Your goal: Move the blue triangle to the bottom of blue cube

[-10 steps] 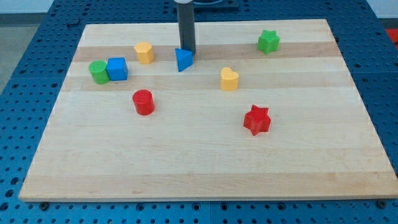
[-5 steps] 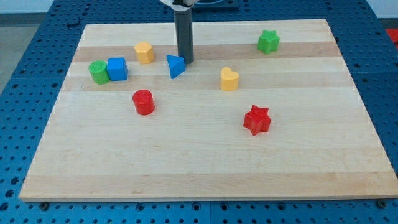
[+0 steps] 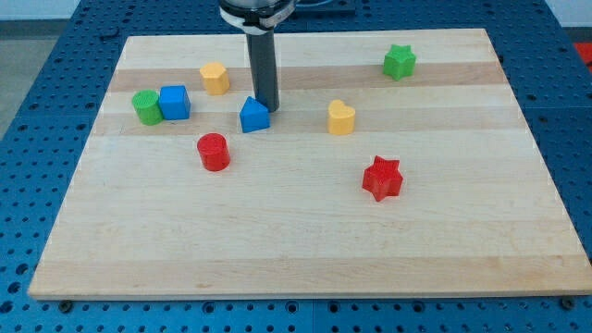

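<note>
The arm has no claw, only a rod whose tip (image 3: 268,108) touches the blue triangle (image 3: 254,116) at its 1 o'clock; triangle sits at 4 o'clock of the blue cube (image 3: 174,102), so push toward 8, skirting the red cylinder (image 3: 214,152).

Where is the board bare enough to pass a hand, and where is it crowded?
Bare: the bottom strip below the red cylinder and red star. Crowded: upper left, where green block, blue cube, yellow block, blue triangle and my tip cluster.

Bright, even light fills the sharp picture, and only a small soft shadow sits beside my tip (image 3: 268,110).
</note>
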`<move>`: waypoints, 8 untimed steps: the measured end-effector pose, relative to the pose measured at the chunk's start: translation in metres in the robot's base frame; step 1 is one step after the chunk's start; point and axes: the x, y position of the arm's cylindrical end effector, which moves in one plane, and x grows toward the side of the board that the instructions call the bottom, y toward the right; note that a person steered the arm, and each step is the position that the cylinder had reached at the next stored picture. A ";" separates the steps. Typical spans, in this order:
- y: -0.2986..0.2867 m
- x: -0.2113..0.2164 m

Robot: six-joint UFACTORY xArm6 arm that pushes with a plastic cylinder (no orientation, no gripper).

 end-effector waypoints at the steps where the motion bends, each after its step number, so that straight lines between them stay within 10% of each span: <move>1: -0.006 0.001; 8: -0.019 0.017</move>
